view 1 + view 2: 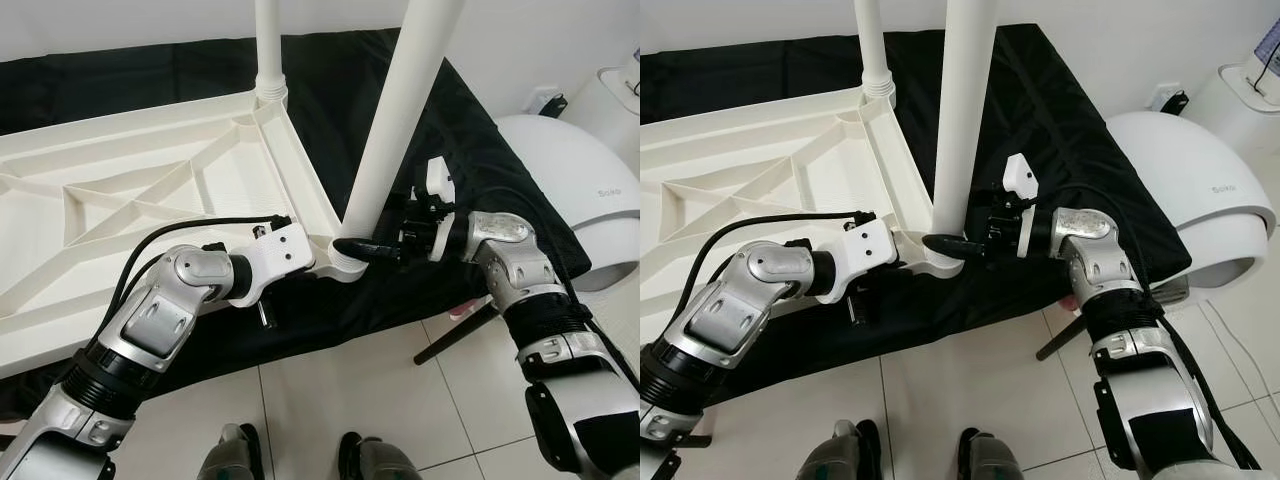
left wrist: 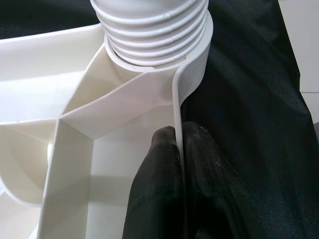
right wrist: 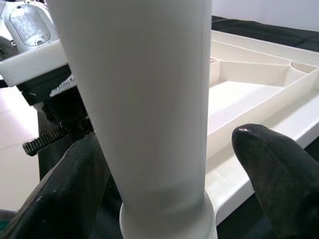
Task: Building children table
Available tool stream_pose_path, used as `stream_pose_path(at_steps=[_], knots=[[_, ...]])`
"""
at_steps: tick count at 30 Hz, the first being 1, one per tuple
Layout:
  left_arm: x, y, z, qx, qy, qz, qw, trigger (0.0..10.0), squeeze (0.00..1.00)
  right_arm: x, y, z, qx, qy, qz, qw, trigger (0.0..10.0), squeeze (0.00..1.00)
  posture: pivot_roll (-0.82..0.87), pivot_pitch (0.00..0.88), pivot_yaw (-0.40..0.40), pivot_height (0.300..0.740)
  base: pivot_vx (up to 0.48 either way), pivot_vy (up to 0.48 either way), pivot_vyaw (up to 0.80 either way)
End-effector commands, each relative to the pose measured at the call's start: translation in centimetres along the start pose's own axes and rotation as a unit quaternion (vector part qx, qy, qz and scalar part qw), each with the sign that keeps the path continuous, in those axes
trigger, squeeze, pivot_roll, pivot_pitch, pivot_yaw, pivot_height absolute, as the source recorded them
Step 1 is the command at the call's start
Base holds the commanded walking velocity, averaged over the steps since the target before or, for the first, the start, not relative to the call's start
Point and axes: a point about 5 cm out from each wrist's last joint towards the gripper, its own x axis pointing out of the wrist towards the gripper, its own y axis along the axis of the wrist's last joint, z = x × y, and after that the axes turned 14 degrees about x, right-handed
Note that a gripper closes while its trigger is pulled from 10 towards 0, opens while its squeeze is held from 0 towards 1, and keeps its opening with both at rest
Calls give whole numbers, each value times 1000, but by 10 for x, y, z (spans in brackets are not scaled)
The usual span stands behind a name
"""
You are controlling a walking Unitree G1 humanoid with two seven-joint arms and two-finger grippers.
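A white plastic table top [image 1: 120,190] lies upside down on a black cloth, ribs facing up. One white leg [image 1: 267,45] stands in the far corner socket. A second white leg [image 1: 400,110] rises tilted from the near corner socket [image 1: 350,268]. My left gripper [image 2: 178,137] is shut on the thin rim wall of the table top just beside that socket, one finger on each side. My right gripper [image 3: 167,139] is open around the base of the near leg: one finger [image 3: 75,174] lies against it, and the other finger [image 3: 279,169] stands clear of it.
The black cloth [image 1: 480,150] covers a low surface whose front edge is near my feet [image 1: 235,455]. A white rounded appliance [image 1: 570,180] stands at the right. A dark rod [image 1: 455,335] slants down to the tiled floor [image 1: 380,390] under my right arm.
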Motion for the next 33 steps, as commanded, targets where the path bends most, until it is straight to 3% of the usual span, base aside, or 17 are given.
stream_pose_path(at_steps=[1,2,3,4,5,16,28,29,30,31,33], knots=[[2,-15,14,-17,-28,-33,999,10000,0,3,-3,-2,0,16,-7,1000,7137,0,18,210,-11,740,0,0,0],[2,-15,14,-17,-28,-33,999,10000,0,3,-3,-2,0,16,-7,1000,7137,0,18,210,-11,740,0,0,0],[2,-15,13,-16,-27,-33,999,10000,0,4,-3,-3,1,19,-6,1000,2627,0,20,202,-14,740,0,0,0],[2,-15,13,-15,-27,-34,999,10000,0,5,-3,-3,2,21,-5,1000,2627,0,20,202,-14,740,0,0,0],[2,-15,13,-15,-27,-34,999,10000,0,5,-4,-3,2,22,-5,1000,0,0,21,194,-13,740,0,0,0],[3,-14,15,-12,-30,-32,999,10000,0,3,-4,-3,12,36,-2,999,0,0,18,181,-15,740,0,0,0],[3,-15,15,-12,-30,-32,999,10000,0,2,-10,-8,30,8,24,999,0,0,16,189,-14,740,0,0,0],[3,-15,15,-13,-30,-32,999,10000,0,1,-13,-9,30,-4,24,999,4196,0,15,195,-15,740,0,0,0],[3,-15,15,-13,-30,-32,999,10000,0,1,-13,-9,30,-4,24,999,4196,0,15,195,-15,740,0,0,0],[3,-15,14,-13,-29,-32,999,10000,0,1,-15,-9,34,-19,27,999,10000,0,13,197,-16,740,0,0,0],[3,-15,14,-13,-28,-32,999,10000,0,1,-16,-10,39,-37,33,998,10000,0,11,202,-16,740,0,0,0]])
